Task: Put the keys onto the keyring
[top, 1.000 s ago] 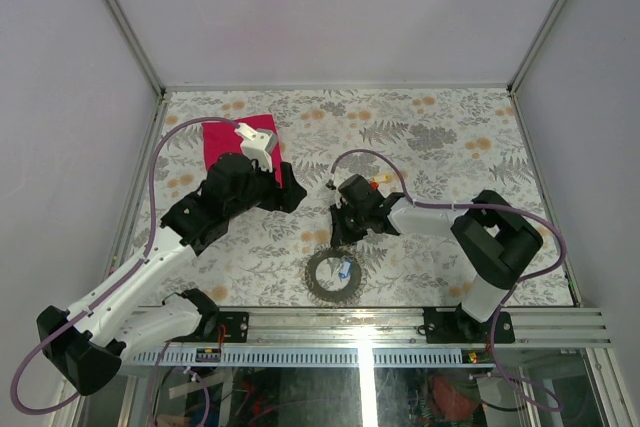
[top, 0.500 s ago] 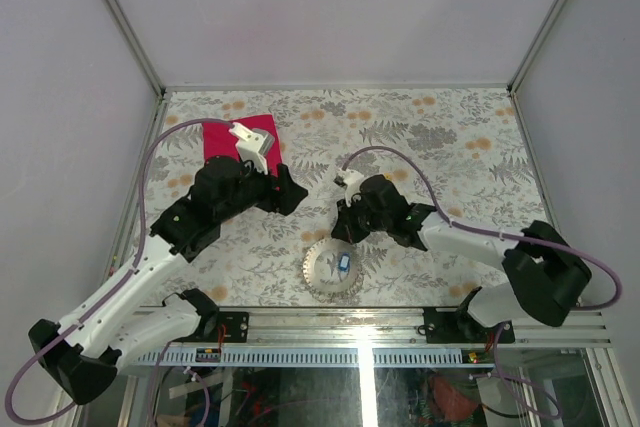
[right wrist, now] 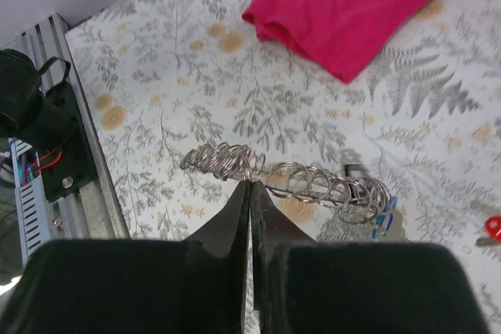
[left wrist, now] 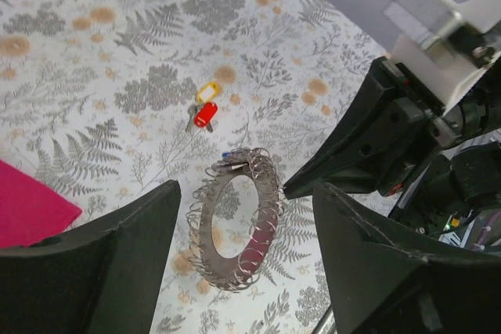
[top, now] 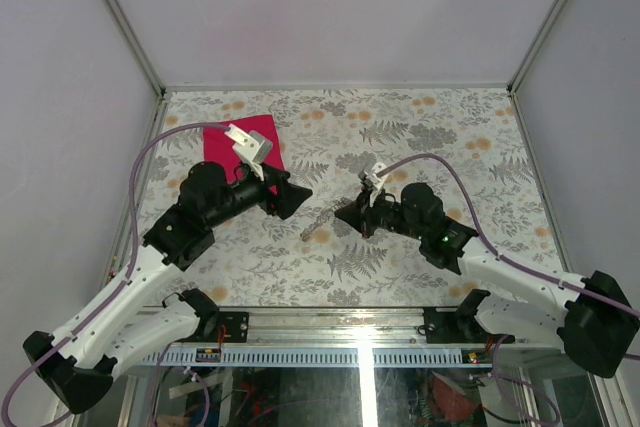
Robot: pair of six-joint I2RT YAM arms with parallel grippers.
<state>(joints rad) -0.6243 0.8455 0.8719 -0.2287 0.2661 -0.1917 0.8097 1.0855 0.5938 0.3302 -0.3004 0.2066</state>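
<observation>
Keyring (right wrist: 313, 181) in right end effector (right wrist: 250, 185) over table (top: 450, 137) centre

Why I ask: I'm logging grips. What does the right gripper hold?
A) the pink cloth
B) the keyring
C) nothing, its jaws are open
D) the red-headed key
B: the right gripper has its fingers pressed together on the rim of the keyring, while the keys lie loose on the table and the pink cloth lies apart.

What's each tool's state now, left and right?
Left tool: open, holding nothing.
Right tool: closed on the keyring.
</observation>
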